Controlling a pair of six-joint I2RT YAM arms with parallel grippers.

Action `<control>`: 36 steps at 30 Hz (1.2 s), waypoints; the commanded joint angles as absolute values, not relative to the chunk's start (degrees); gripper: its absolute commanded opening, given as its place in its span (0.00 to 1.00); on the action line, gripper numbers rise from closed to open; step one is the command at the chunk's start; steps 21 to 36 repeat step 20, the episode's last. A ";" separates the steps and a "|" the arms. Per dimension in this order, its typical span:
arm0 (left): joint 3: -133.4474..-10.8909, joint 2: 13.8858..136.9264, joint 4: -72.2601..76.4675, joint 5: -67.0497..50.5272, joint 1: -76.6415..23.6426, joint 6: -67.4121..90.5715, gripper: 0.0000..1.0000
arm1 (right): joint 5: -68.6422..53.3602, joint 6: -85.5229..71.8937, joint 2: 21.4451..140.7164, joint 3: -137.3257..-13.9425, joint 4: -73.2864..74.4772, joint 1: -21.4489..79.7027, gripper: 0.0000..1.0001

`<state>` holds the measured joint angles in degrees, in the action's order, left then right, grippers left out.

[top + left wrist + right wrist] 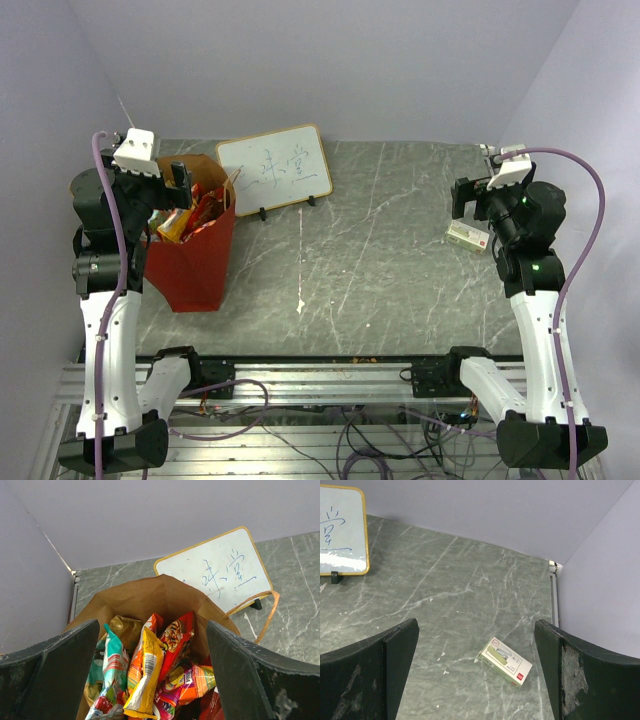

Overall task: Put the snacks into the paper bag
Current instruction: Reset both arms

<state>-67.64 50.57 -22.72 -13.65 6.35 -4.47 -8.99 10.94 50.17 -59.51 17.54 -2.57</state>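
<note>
The paper bag point(195, 272), red outside and brown inside point(145, 597), stands upright at the table's left. Several snacks point(188, 216) fill it and lie below its rim: a yellow packet point(145, 680), a teal-white candy bag point(112, 672), a red pack point(175, 642), an orange pack point(195, 682) and a brown one point(122, 627). My left gripper point(166, 188) point(151, 627) hovers open just above the bag's mouth, holding nothing. Over the right side of the table my right gripper point(465, 200) point(476, 625) is open and empty.
A white framed board with writing point(275, 167) point(220, 570) point(340, 535) leans behind the bag. A small white box with red-green print point(467, 236) point(506, 661) lies on the table under the right gripper. The bag's loop handle point(267, 612) hangs toward the board.
</note>
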 commanded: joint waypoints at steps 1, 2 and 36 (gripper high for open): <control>-67.24 49.90 -22.09 -14.43 7.04 -4.66 0.98 | -8.83 11.24 49.43 -60.21 17.67 -3.03 1.00; -67.17 49.92 -22.14 -14.43 7.08 -4.66 0.98 | -8.84 11.25 49.45 -60.18 17.70 -2.99 1.00; -66.71 50.00 -21.90 -14.65 7.08 -4.92 0.98 | -9.83 11.72 49.41 -59.97 17.93 -3.01 1.00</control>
